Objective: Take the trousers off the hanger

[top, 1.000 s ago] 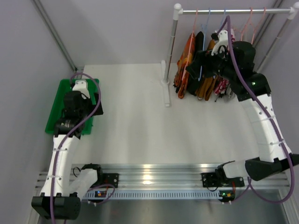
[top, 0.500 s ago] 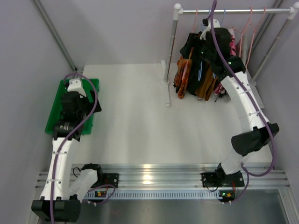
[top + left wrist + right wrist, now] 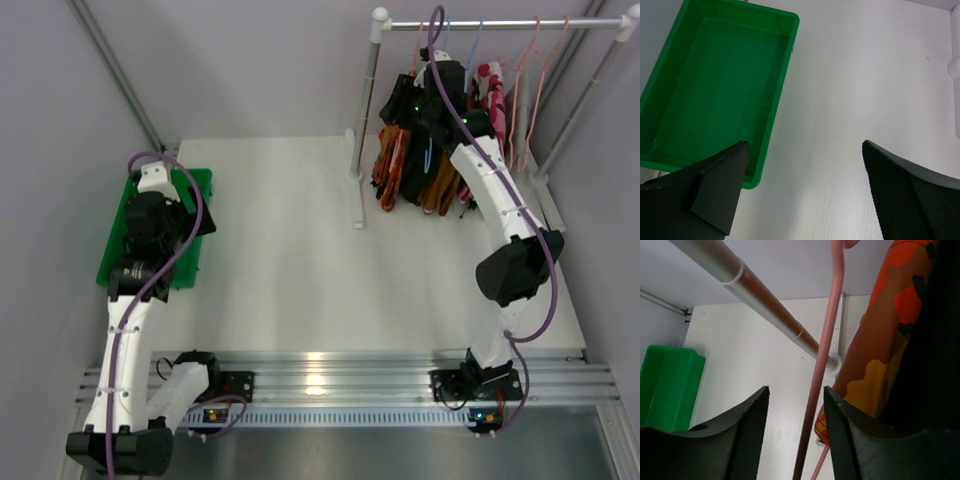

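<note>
Between the parted right fingers (image 3: 745, 430) runs a pink hanger (image 3: 822, 360); left fingers (image 3: 715, 185) wide.

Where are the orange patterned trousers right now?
In the top view, the orange patterned trousers hang at the left end of the row on the rail at the far right, beside the black pair.

Bright, even light, faint soft shadows, white glare patch on the aluminium rail (image 3: 315, 360)

walls (image 3: 250, 70): plain pale lilac | table (image 3: 290, 250): white, matte | near edge: aluminium rail (image 3: 320, 375), glare spot
</note>
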### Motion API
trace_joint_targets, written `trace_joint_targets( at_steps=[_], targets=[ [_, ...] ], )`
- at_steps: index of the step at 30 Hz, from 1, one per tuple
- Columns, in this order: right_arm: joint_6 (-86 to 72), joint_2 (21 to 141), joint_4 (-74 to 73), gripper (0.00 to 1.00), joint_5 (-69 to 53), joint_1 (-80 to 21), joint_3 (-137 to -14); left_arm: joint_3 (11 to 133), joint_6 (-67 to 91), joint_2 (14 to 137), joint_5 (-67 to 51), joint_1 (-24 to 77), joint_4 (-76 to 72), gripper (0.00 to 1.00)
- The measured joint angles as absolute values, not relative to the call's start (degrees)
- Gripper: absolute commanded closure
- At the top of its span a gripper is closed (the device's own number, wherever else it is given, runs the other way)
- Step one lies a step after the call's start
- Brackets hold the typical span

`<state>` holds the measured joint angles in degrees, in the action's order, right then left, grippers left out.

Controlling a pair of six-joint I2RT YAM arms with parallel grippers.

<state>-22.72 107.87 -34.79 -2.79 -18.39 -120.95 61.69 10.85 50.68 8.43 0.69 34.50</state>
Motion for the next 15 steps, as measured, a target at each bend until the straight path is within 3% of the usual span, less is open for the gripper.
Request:
trace_joint_targets(
  at_steps=[6, 12, 15],
  targets=[
    [-25.6, 111.2, -33.9, 0.69, -6.4, -16.0, -123.1, 62.3, 11.9, 50.8, 7.7, 0.7, 34.7, 0.01],
    [-27.7, 111.3, -32.9, 0.97, -10.1, -15.2, -123.5, 62.5, 11.9, 50.8, 7.3, 0.7, 34.7, 0.01],
    [-29.2, 111.4, -32.9, 1.00, -11.9, -14.9, -123.5, 62.5, 11.9, 50.8, 7.3, 0.7, 34.7, 0.01]
  ],
)
